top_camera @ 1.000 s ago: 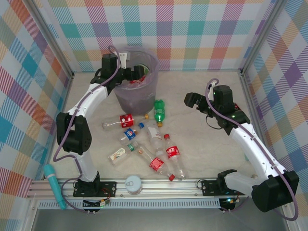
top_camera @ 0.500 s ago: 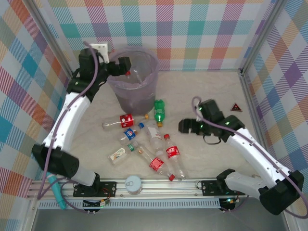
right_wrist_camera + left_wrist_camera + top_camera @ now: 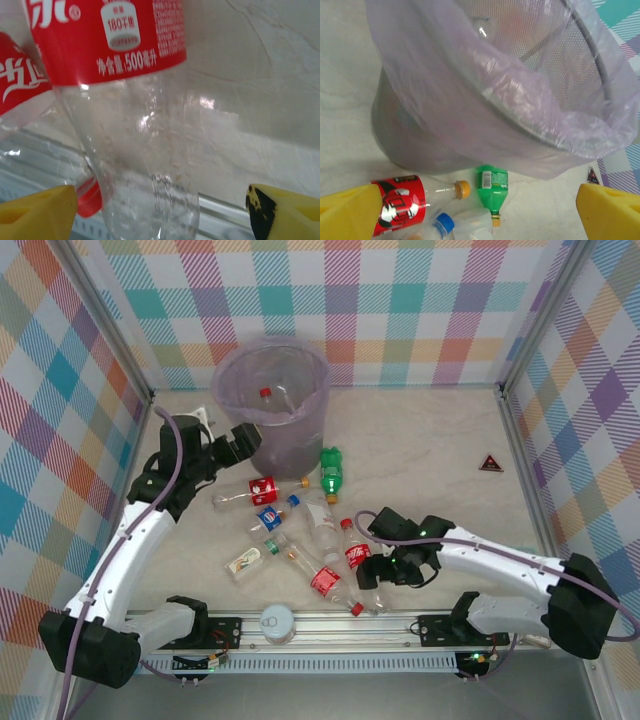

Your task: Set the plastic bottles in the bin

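The bin (image 3: 272, 410), a mesh bucket with a lilac bag (image 3: 520, 100), stands at the back; a red-capped bottle (image 3: 265, 393) lies inside. Several plastic bottles lie in front of it: green (image 3: 330, 470) (image 3: 493, 185), red-labelled with orange cap (image 3: 262, 490) (image 3: 400, 200), blue-labelled (image 3: 270, 517), and two red-labelled ones (image 3: 325, 582). My left gripper (image 3: 243, 443) (image 3: 477, 207) hangs open and empty, high beside the bin's left front. My right gripper (image 3: 368, 564) (image 3: 160, 210) is open astride the clear lower body of a red-labelled bottle (image 3: 358, 558) (image 3: 130, 125), with a gap at the right finger (image 3: 285, 210).
A white canister with a grey lid (image 3: 277, 621) sits at the near rail. A small red triangle (image 3: 490, 463) lies at the right. Checked walls enclose the table (image 3: 440, 440) on three sides. The near rail (image 3: 45, 175) runs just in front of the held-over bottle.
My left arm came away from above the bin and moved to its left front. My right arm swung down and inward onto the red-labelled bottle, its jaws a little narrower.
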Action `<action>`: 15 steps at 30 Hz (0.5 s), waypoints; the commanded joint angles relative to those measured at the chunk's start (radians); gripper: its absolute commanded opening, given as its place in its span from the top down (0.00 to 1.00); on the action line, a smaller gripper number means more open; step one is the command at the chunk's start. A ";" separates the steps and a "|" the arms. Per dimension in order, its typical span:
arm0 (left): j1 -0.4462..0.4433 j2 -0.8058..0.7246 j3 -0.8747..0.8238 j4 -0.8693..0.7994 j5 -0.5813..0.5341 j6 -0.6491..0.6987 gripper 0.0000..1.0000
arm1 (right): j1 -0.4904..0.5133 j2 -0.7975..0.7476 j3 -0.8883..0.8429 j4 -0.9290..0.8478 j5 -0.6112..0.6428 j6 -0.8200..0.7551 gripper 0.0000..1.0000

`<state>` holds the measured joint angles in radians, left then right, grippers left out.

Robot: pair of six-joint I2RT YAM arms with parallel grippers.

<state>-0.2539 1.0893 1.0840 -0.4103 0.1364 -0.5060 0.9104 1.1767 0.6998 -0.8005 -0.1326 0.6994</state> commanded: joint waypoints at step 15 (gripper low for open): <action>-0.192 0.014 0.023 0.124 -0.061 0.049 0.01 | -0.121 0.084 -0.084 0.150 0.077 0.037 0.35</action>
<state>-0.4156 1.0962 1.0824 -0.3542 0.1074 -0.4957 0.8169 1.3022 0.6353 -0.6437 -0.0795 0.7200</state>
